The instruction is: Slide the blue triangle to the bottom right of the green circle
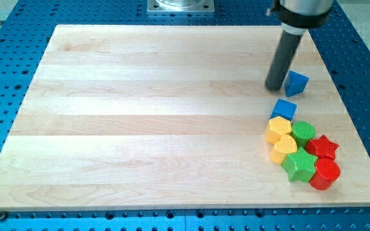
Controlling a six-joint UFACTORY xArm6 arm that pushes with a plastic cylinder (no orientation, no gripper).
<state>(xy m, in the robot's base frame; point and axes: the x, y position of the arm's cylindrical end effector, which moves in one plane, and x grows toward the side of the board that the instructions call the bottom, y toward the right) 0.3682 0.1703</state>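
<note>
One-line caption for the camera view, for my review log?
My tip rests just left of the blue triangle, above a blue cube and the green circle cluster on the wooden board.

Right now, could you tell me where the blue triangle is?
The blue triangle sits at the view's upper right, just right of my tip and above the blue cube.

My tip (275,87) sits just left of the blue triangle (297,83), at the counter's (159,115) upper right in view. Blue cube (284,108) below them; green circle (303,132) just below-right of cube.
</note>
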